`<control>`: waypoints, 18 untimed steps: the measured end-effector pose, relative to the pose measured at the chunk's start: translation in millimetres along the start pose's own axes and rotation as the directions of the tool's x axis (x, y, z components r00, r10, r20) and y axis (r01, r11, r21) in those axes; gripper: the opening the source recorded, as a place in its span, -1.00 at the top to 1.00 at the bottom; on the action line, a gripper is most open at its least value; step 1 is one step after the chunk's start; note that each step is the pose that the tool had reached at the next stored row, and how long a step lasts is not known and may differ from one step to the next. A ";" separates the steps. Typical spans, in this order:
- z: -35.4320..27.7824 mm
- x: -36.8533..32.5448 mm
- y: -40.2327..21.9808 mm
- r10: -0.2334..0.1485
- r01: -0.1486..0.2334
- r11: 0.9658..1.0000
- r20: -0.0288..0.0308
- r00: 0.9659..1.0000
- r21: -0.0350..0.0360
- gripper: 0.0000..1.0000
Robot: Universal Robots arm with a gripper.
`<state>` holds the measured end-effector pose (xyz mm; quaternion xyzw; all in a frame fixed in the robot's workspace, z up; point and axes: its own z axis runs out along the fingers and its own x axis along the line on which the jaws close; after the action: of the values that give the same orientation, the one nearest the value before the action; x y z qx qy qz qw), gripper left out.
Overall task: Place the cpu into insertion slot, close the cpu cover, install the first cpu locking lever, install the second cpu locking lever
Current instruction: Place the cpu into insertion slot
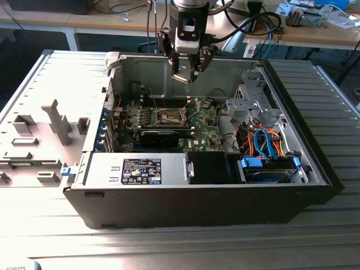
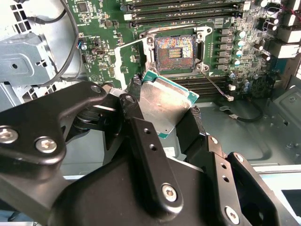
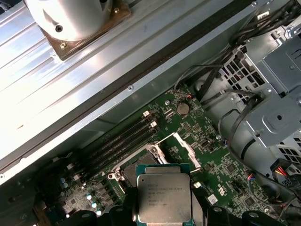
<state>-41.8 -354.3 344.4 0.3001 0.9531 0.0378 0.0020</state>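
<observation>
1. My gripper hangs above the open computer case, well clear of the motherboard beneath it.
2. It is clamped on the cpu. In the second wrist view one black fingertip presses against one edge of the chip and the other finger bears on the opposite edge. The dull metal top sits tilted between them.
3. In the first wrist view I see the cpu face-on, a silver lid on a green border, held between the two dark finger ends of the gripper.
4. The insertion slot lies below the gripper, just past the far edge of the held chip. Its contact field is bare, and the chip is apart from it, not seated.
5. The cpu cover stands swung up and open at one edge of the socket, below and ahead of the gripper.
6. Long black memory slots run alongside the socket, farther from the gripper than the socket itself.
7. Off to the gripper's side, a grey metal drive cage sits inside the case with dark cables trailing beside it.
</observation>
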 end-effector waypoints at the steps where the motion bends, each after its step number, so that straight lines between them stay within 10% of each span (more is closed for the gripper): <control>1: 0.0 0.0 0.0 0.001 -0.001 1.000 0.000 1.000 0.000 -0.08; 18: 0.7 0.0 0.0 0.025 -0.025 1.000 0.002 1.000 0.000 -0.08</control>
<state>-41.8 -354.3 343.7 0.3121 0.9493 0.0378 0.0025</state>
